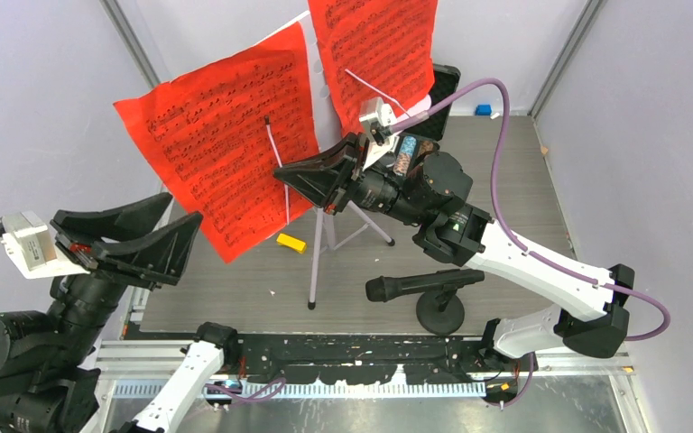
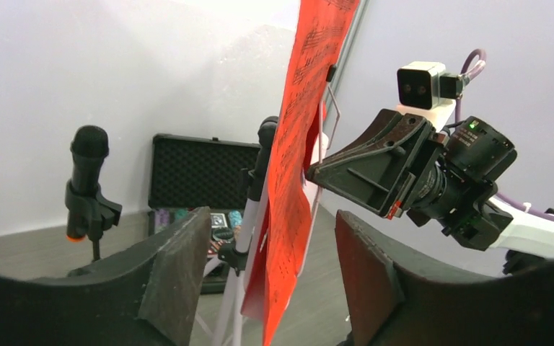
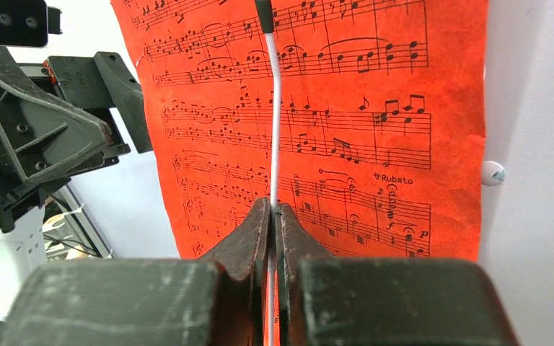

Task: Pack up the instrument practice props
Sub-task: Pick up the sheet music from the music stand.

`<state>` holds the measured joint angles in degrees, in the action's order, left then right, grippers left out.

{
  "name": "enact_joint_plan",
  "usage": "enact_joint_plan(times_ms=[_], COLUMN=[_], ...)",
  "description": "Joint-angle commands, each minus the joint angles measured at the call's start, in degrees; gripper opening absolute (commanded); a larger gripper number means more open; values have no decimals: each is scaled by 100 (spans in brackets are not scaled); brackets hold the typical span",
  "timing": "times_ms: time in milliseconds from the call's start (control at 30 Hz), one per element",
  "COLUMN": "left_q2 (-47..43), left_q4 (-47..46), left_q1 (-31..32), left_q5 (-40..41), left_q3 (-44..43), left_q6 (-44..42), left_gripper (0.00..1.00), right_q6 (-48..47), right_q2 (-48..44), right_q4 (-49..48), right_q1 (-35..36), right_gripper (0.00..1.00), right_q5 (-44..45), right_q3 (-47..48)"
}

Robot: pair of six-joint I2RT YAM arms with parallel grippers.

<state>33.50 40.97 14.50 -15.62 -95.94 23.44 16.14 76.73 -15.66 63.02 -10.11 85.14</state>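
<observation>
The right pincer (image 3: 270, 216) clamps shut on a thin white page-holder wire (image 3: 276, 122), which runs up from its tips across a red sheet-music page (image 3: 361, 144). The left pincer (image 2: 273, 216) stands open and empty, the page edge-on just beyond its jaws.

Inspected grey table (image 1: 523, 180). Found silver tripod legs (image 1: 314, 262) standing near the middle, feet on the surface. Noted yellow block (image 1: 291, 243) lying just left of the legs, apart from them. Recorded microphone (image 1: 420, 285) tilted close to level on a short pole with round base (image 1: 440, 314), set near the front edge, right of the legs. Seen at the far side: open black case (image 2: 198, 173), lid upright, chips (image 2: 187, 216) inside. Logged blue block (image 1: 483, 110) at the far right, near the wall. Found second microphone (image 2: 88, 155) upright on its pole, left of the case in the left wrist view; base mostly hidden
</observation>
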Motion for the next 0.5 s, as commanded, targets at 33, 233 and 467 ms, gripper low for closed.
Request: enact_joint_plan(times_ms=[33,233,467], left_q2=[33,210,420], left_q4=[-299,-538,-874], left_q1=[-26,-26,-26], left_q5=[-175,-216,-389], left_q3=[102,180,352], left_q6=[113,126,176], left_gripper=[76,77,59], right_q6=[-190,-190,-197], right_q2=[-62,-92,-131], right_q4=[155,134,114], right_q1=[-27,-27,-27], right_gripper=[0,0,0], right_q5=[189,200,236], right_q3=[-142,-177,-218])
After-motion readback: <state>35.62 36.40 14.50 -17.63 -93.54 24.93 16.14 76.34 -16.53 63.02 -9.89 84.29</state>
